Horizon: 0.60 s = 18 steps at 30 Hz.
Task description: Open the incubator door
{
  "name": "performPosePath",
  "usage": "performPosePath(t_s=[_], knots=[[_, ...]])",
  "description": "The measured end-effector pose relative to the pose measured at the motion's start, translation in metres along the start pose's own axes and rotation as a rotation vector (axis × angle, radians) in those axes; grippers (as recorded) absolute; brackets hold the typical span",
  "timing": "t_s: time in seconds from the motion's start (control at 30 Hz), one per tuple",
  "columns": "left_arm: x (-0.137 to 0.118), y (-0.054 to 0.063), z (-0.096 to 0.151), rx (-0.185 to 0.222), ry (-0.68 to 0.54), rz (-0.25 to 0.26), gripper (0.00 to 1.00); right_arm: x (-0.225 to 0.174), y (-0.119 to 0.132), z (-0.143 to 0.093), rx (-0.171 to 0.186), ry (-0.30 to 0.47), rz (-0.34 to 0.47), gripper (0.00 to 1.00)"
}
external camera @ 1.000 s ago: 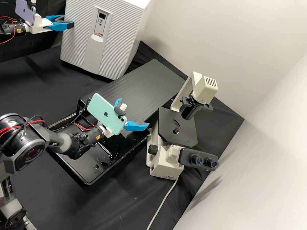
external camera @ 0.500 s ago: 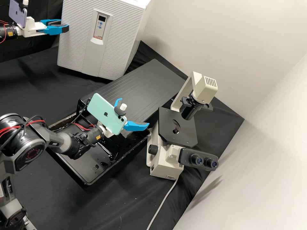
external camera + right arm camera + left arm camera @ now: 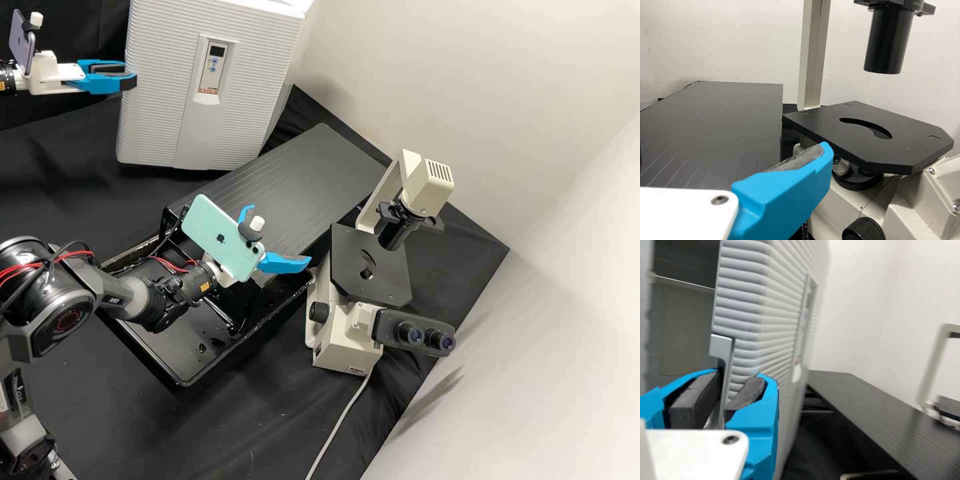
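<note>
The white ribbed incubator door (image 3: 157,87) stood ajar near the far edge of the bench (image 3: 73,167), toward its left corner in the high view, with a small control panel (image 3: 215,67) set in its face. Past the door's free edge, the left wrist view showed the dim grey interior (image 3: 685,325), crossed by a thin pale rail (image 3: 685,283).

The left gripper (image 3: 130,73) was at that free edge, its two blue fingers clamped on an upright grey metal strip (image 3: 721,346), with a dark pad on either side of it.

The right gripper (image 3: 279,233) hung over one side of the long black rectangular tray (image 3: 183,382), its blue fingers well apart and holding nothing. One fingertip pointed toward the cream microscope (image 3: 350,350) and was near the flat black stage (image 3: 357,263) with its curved slot.

A dark grooved panel (image 3: 307,173) lay slantwise, one corner near the incubator's base and one long side running toward the microscope's upright. Clear drops (image 3: 217,341) dotted the tray's floor. A pale grey cable (image 3: 343,417) ran from the microscope's base over the black cloth toward the bench's near edge.
</note>
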<state>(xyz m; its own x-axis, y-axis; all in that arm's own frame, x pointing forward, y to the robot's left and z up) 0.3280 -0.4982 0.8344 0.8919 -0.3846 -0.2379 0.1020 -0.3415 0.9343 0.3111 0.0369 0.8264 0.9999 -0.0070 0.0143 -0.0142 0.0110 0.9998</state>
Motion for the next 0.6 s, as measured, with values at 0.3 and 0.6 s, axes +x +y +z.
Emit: performPosePath(t_s=[0.3,0.6], knots=[[-0.003,-0.015,0.031,0.032,-0.196,-0.064,0.00,0.000,0.000,0.000,0.000,0.000,0.000,1.00],[-0.004,-0.018,0.052,0.040,-0.325,-0.056,0.00,0.000,0.000,0.000,0.000,0.000,0.000,1.00]])
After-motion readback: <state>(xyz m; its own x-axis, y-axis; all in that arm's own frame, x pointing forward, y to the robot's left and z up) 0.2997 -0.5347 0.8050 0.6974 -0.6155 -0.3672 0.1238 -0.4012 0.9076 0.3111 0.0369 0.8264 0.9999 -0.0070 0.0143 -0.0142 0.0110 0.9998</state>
